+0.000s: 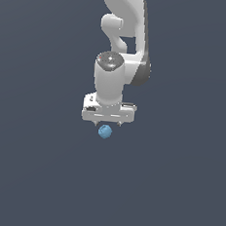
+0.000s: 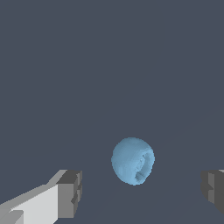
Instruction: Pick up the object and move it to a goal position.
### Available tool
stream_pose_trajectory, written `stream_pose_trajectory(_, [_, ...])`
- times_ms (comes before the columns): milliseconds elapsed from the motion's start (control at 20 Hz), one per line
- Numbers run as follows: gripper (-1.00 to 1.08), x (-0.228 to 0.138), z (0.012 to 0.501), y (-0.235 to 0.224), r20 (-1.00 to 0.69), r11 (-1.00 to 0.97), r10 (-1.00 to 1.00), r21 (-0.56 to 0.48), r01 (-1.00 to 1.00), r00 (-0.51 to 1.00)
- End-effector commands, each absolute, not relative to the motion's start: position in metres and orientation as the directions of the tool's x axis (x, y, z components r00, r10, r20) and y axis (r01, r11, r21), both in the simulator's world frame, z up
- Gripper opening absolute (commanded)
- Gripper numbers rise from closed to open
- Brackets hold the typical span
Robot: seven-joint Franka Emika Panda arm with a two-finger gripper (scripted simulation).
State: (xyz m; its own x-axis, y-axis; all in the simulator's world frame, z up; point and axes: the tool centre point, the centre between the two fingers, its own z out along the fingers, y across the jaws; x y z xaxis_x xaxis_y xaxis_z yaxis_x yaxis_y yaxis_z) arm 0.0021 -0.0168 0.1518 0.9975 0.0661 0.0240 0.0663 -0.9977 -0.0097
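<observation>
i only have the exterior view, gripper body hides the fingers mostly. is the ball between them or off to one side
Observer: In the wrist view the light-blue ball sits in the gap between the two fingers, nearer the middle than either pad.

Operator: are they touching it

Observer: No. The gripper is open, with bare background showing on both sides of the ball.

Operator: ball look round to you

Observer: Mostly, but the wrist view shows a lumpy, dented patch on one side, which the exterior view's small blob also hints at.
</observation>
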Motion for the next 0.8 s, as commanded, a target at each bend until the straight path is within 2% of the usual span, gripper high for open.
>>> stream_pose_trajectory(0, [1.0,-0.003,0.136,-0.019,0.018,-0.995,0.102,-0.006,0.102,0.995])
stream_pose_trajectory(350, [1.0,-0.019,0.098,-0.025,0.004,-0.98,0.197,0.0,0.197,0.98])
stream_pose_trajectory(750, [1.0,-0.023,0.089,-0.026,-0.001,-0.976,0.218,0.0,0.218,0.976])
